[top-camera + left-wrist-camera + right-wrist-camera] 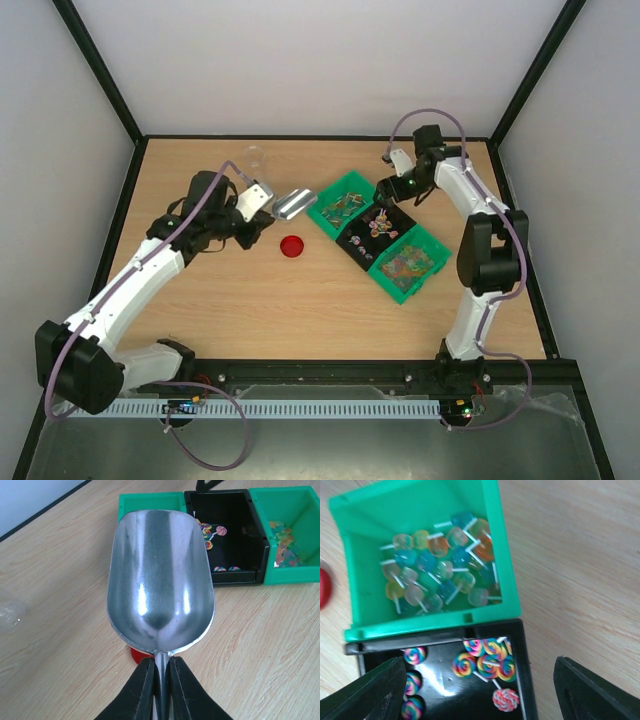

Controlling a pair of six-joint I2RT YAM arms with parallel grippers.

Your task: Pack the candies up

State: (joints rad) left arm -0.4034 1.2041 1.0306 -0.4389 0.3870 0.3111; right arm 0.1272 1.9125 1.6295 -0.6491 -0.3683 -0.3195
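Observation:
The candies lie in three bins set in a row. Clear-coloured lollipops [437, 565] fill a green bin [420, 626]. Rainbow swirl lollipops [487, 662] lie in the black bin [440, 692] beside it. Small mixed sweets [406, 262] sit in the other green bin [260, 540]. My right gripper [480, 700] hangs open over the black bin, its fingers [370, 692] wide apart with nothing between them. My left gripper [161, 680] is shut on the handle of an empty silver scoop [160, 580], which points at the bins from just short of them.
A red round lid [292, 247] lies on the wood under the scoop, its edge peeking out [135, 656]. A clear jar [257, 158] stands behind the left arm. Black frame rails border the table.

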